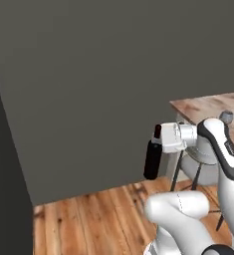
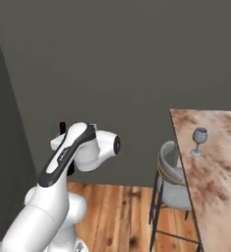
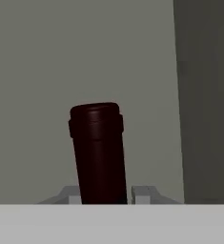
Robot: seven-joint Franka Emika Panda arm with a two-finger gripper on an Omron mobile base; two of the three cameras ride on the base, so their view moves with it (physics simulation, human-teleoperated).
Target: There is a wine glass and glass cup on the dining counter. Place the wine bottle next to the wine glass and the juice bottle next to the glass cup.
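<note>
My gripper (image 1: 160, 141) is shut on the wine bottle (image 1: 152, 160), a tall black bottle held in the air over the wooden floor, left of the dining counter (image 1: 203, 105). In the hand view the bottle's neck and dark red top (image 3: 97, 151) rise between the two fingertips (image 3: 142, 193). In the right base view my arm hides most of the bottle, and its red top (image 2: 63, 128) peeks out behind the arm. The wine glass (image 2: 199, 141) stands upright near the left edge of the dining counter (image 2: 217, 172). The juice bottle and the glass cup are out of view.
A grey stool (image 2: 172, 183) on dark legs stands against the counter's left side, close to my arm (image 1: 198, 155). A plain grey wall (image 1: 88, 89) fills the background. A darker wall panel (image 2: 4, 162) runs along the left.
</note>
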